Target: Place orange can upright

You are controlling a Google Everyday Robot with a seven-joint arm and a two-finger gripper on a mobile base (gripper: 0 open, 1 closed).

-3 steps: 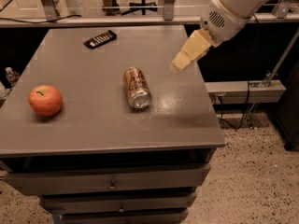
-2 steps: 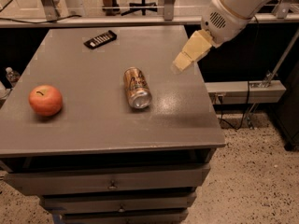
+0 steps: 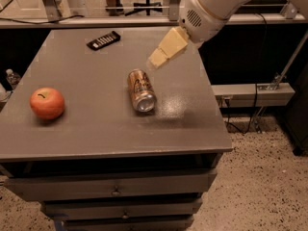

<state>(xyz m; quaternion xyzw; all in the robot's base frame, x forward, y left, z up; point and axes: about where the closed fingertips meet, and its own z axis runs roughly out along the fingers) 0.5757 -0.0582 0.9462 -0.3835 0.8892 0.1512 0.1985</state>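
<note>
aloft, end effector (image 3: 161,57) near sideways orange can (image 3: 141,90).

On the table (image 3: 96,134) the orange can (image 3: 141,90) lies centrally, apple (image 3: 47,103) left, remote (image 3: 103,40) behind, claw (image 3: 158,59) hovering just behind-right.

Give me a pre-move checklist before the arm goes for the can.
1. Is the can upright: not ok, it lies on its side, silver end toward the camera.
2. Is the end effector on it: not ok, it hovers just beyond the can, apart.
3. Room around the can: ok, the apple and remote sit well apart.
4. Distance from the table edges: ok.
5. Dents in the can: cannot tell.
</note>
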